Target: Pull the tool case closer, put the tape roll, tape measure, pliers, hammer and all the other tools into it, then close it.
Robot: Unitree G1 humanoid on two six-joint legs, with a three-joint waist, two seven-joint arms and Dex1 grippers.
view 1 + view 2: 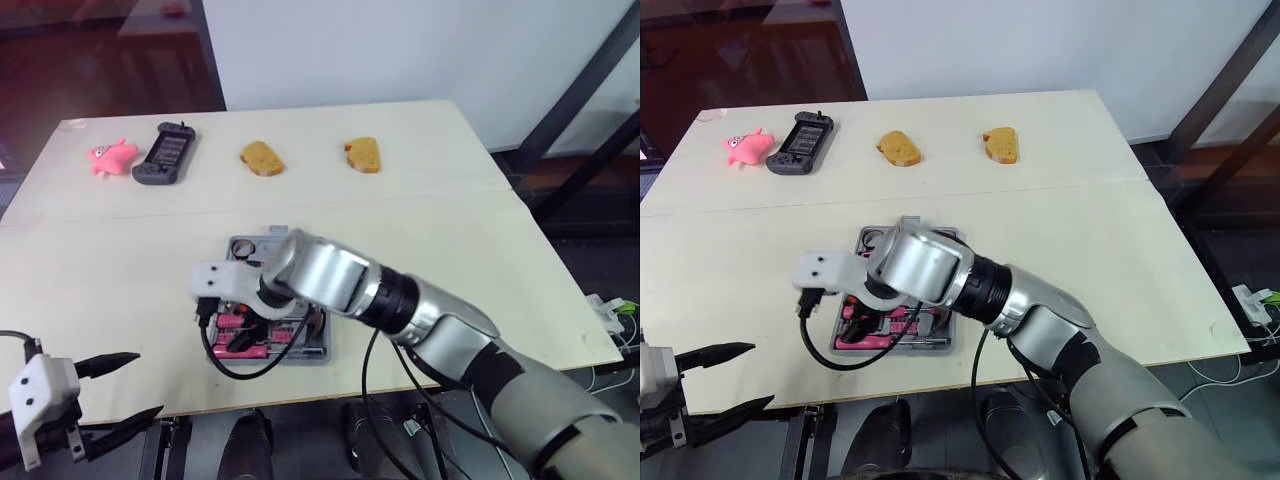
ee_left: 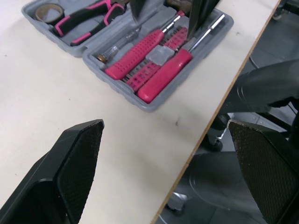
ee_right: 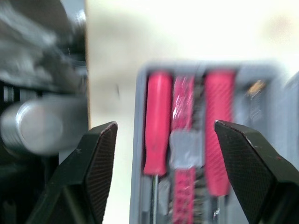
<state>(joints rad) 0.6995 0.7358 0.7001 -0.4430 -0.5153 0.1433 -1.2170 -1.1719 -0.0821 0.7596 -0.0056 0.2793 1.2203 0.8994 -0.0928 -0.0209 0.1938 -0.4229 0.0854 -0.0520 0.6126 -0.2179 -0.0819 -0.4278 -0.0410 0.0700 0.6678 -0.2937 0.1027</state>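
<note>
- Lying open and flat near the front edge of the bench [image 1: 450, 230], the tool case [image 2: 156, 103] is seen as two grey halves side by side.
- In the head views most of the case is covered by the right forearm and wrist; a far corner and a strip of pink handles are left showing.
- The right end effector [image 3: 164, 125] is held just above the case with its fingers [image 3: 96, 163] partly open and nothing between them. The tools beneath it are blurred in its wrist view.
- In one half, two pink-handled screwdrivers [image 2: 135, 53] are seated on either side of a row of bits [image 2: 156, 58].
- In the other half, a tape roll [image 2: 46, 11] and pink-and-black pliers [image 2: 81, 16] are seated. The far side of the case is cut off by the frame of the left wrist view, so what else lies there cannot be told.
- A black cable [image 1: 235, 365] is looped from the right wrist over the near side of the case.
- The left end effector [image 1: 148, 383] is held at the front left edge of the bench, well apart from the case, released and empty.
- Along the far edge, a pink toy [image 1: 110, 156], a black handheld device [image 1: 166, 153] and two pieces of bread [image 1: 262, 158] are laid out, well apart from the case.
</note>
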